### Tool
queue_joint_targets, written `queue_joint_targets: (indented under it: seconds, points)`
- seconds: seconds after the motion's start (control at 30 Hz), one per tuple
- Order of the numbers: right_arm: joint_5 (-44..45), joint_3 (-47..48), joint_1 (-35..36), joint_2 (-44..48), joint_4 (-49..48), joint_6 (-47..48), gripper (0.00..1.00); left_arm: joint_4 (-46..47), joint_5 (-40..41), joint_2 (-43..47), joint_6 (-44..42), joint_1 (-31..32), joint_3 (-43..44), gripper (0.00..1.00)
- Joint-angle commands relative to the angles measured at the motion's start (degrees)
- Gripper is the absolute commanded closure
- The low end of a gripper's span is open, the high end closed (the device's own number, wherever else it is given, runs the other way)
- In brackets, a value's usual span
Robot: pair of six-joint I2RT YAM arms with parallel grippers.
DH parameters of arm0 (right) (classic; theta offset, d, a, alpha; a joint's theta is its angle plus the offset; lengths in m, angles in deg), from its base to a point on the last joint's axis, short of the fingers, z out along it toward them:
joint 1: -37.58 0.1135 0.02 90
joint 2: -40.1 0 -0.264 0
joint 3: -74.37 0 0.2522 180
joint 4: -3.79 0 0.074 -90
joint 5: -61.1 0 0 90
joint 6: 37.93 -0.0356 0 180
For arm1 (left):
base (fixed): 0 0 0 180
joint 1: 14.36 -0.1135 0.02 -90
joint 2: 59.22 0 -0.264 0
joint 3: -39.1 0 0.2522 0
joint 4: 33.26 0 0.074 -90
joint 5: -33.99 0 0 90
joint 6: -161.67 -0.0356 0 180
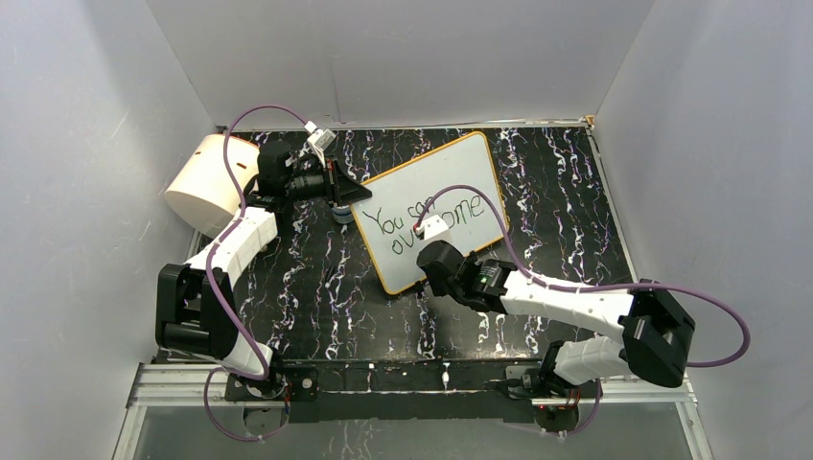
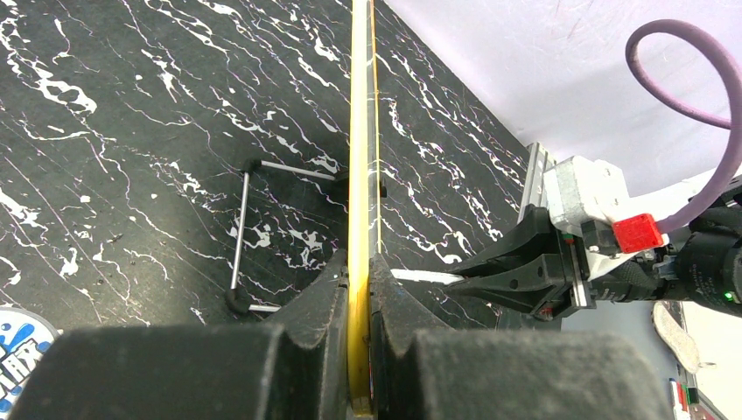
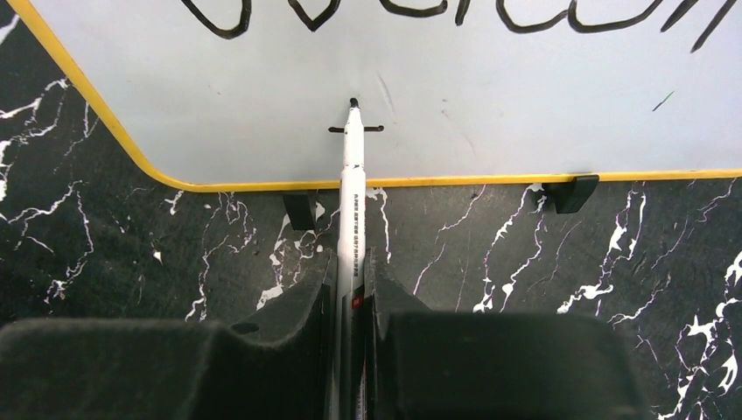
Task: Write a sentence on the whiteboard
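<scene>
The whiteboard (image 1: 452, 165) stands tilted on the black marbled table, its orange-yellow rim (image 2: 359, 175) seen edge-on in the left wrist view. My left gripper (image 1: 351, 195) (image 2: 359, 284) is shut on the rim at the board's far left corner. The sentence (image 1: 424, 217) (image 3: 437, 13) reads "You can" and "overcome" in black. My right gripper (image 1: 433, 266) (image 3: 352, 271) is shut on a white marker (image 3: 352, 197). The marker's tip touches the board under "overcome", at a short cross-shaped stroke (image 3: 355, 129).
A big cream cylinder (image 1: 205, 182) lies at the back left beside the left arm. Two black clip feet (image 3: 299, 210) (image 3: 570, 193) carry the board's lower edge. A wire stand (image 2: 248, 234) sits behind the board. White walls close in three sides.
</scene>
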Motion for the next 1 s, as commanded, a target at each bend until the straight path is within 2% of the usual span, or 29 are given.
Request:
queue_joint_targets:
  seconds: [0.0,0.6,0.97]
  points:
    - [0.68,2.50,-0.34,-0.68,-0.56,-0.53,1.00,-7.52,0.72,-1.56,-3.97,2.54,-1.92,1.00]
    - [-3.08,0.40,-0.33,-1.87,4.62,-2.49,1.00,-7.52,0.59,-1.48,-3.93,2.52,-1.82,1.00]
    - [1.56,0.16,-0.60,-2.00,4.17,-2.90,1.00,-7.52,0.68,-1.48,-3.93,2.55,-1.91,1.00]
